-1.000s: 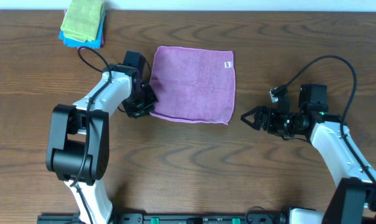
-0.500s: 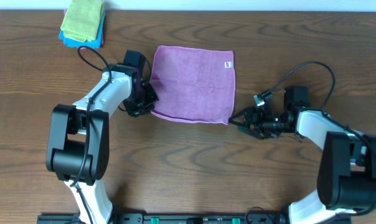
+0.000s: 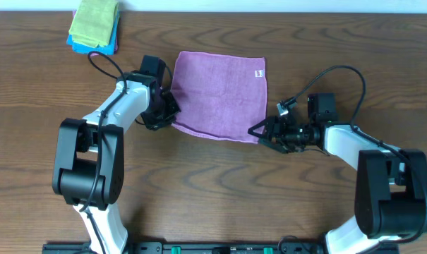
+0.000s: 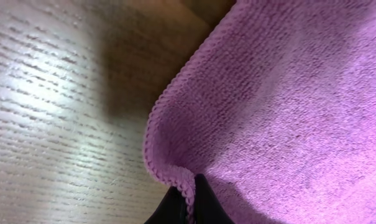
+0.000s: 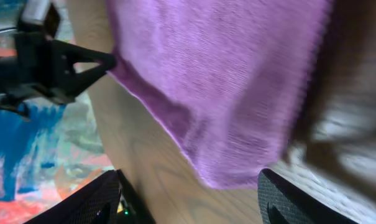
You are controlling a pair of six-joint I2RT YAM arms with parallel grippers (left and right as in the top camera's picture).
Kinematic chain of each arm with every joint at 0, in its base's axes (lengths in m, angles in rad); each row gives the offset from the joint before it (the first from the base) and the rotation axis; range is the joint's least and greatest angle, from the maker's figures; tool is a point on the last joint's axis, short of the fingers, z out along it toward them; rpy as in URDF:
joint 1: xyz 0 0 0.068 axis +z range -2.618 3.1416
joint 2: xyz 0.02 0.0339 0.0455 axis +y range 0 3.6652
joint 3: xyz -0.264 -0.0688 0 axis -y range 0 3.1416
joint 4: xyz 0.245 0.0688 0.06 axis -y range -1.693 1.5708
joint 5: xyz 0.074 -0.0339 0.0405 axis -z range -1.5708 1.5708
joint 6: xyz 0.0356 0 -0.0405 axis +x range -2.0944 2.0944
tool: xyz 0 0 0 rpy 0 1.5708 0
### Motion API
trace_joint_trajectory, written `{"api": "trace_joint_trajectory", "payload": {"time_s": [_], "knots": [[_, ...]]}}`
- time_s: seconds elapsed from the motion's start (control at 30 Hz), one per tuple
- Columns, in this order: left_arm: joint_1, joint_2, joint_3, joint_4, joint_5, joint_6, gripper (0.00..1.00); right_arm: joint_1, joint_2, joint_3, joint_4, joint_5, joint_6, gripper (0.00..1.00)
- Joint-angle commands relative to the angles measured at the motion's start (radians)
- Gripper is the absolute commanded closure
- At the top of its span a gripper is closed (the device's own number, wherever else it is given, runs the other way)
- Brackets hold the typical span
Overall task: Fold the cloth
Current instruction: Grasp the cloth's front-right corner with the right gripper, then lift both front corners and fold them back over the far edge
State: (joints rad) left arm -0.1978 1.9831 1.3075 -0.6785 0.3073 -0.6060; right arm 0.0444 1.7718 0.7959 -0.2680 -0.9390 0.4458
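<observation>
while the purple cloth (image 3: 220, 95) lies flat and unfolded on the wooden table (image 3: 213, 190), toward the far side in the middle, both arms are at its near edge, so this is the grasp step ahead of the first fold. left gripper (image 3: 164, 114) sits at the near-left corner; left wrist view shows only the dark fingertips (image 4: 203, 205) at the bottom of the frame, closed up with the hem running between them, so it looks like that corner is pinched, though too little of the jaws shows to be sure. right gripper (image 3: 258, 132) is at the near-right corner, jaws spread wide and holding nothing: in the right wrist view the two fingers (image 5: 104, 199) stand well apart with the cloth's corner between them. white label (image 3: 257, 73) is at the far-right corner. stack of green and blue cloths (image 3: 94, 28) sits at the far-left of the table, well apart, not involved.

next move as i judge it: right jaws need to close on that corner, low enough to catch the hem, then both arms lift together and carry the near edge over to the far edge. risk: an uneven lift skews the fold.
</observation>
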Motion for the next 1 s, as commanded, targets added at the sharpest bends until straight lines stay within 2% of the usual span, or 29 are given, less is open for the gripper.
{"api": "trace_joint_trajectory", "payload": {"time_s": [0.0,0.13,0.37,0.53,0.67,0.77,0.87,0.97], "knots": [[0.003,0.005,0.019,0.007,-0.011,-0.004,0.94,0.004,0.002,0.002,-0.04,0.059,0.013,0.28],[0.003,0.005,0.019,0.012,-0.011,-0.003,0.95,0.004,0.002,0.002,-0.077,0.1,0.01,0.27],[0.003,0.005,0.019,0.015,-0.003,-0.003,0.94,0.024,0.009,0.002,-0.047,0.127,0.031,0.27],[0.003,0.005,0.019,0.014,0.0,-0.003,0.95,0.053,0.024,0.002,0.013,0.102,0.082,0.32],[0.003,0.005,0.019,0.014,0.0,-0.003,0.94,0.061,0.026,0.002,0.035,0.097,0.101,0.44],[0.003,0.005,0.019,0.014,0.0,-0.003,0.95,0.061,0.026,0.002,0.041,0.097,0.101,0.67],[0.003,0.005,0.019,0.014,-0.001,-0.003,0.95,0.061,0.026,0.002,0.041,0.097,0.127,0.82],[0.003,0.005,0.019,0.014,-0.001,-0.003,0.94,0.06,0.026,0.002,0.041,0.081,0.13,0.88]]}}
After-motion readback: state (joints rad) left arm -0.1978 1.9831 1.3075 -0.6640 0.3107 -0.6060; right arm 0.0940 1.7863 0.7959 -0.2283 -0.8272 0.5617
